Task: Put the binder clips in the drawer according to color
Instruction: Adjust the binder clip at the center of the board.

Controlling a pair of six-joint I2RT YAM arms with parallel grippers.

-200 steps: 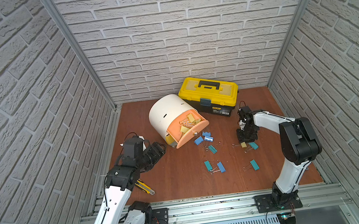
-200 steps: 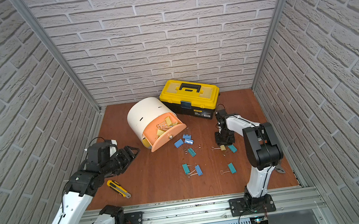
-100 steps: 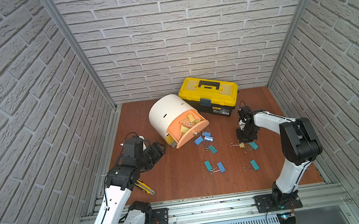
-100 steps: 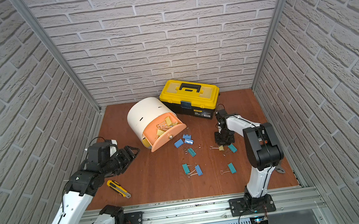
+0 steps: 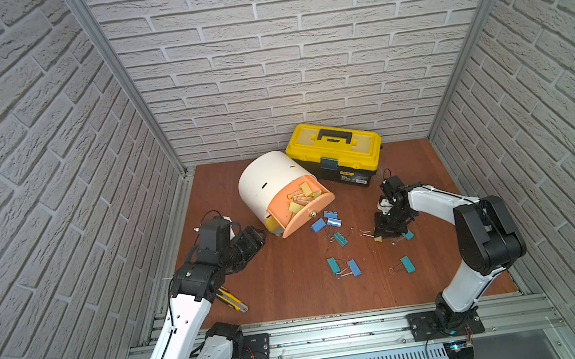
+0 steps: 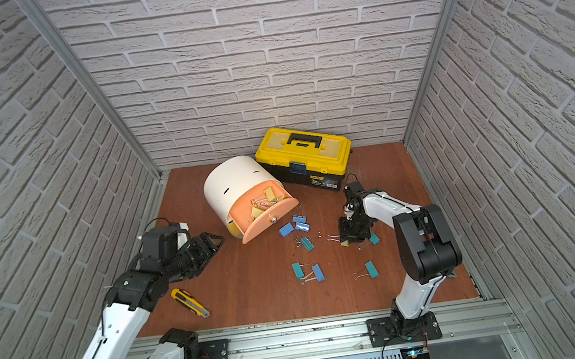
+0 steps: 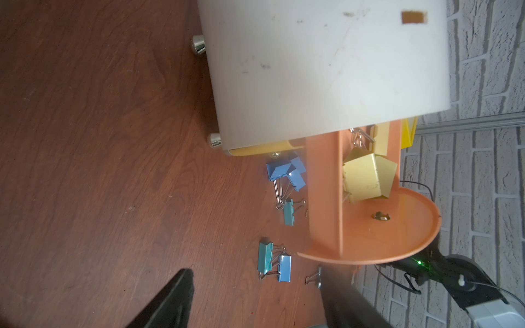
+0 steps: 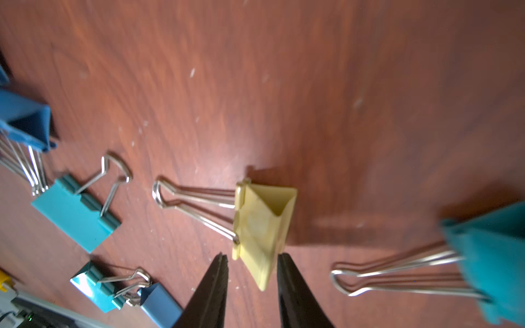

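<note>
The drawer [image 5: 271,182] is a white drum cabinet lying tilted, with its peach drawer [image 5: 302,211] pulled out and yellow binder clips [image 5: 304,194] inside. Blue and teal binder clips [image 5: 326,220] lie scattered on the floor in front. My right gripper [image 8: 252,257] points down at a lone yellow clip [image 8: 261,224], open, its fingertips either side of the clip's corner with a gap on one side. In a top view the right gripper [image 5: 384,229] hangs over that clip [image 5: 378,239]. My left gripper [image 5: 256,236] hovers open and empty left of the cabinet.
A yellow-black toolbox [image 5: 335,150] stands against the back wall behind the cabinet. A yellow utility knife [image 5: 232,299] lies near the left arm. A teal clip [image 5: 408,235] sits just right of the right gripper, another [image 5: 407,263] nearer the front. Brick walls close in three sides.
The yellow clip and the right gripper over it have shifted a little to the left. The right gripper stays low over the yellow clip and the left arm holds still.
</note>
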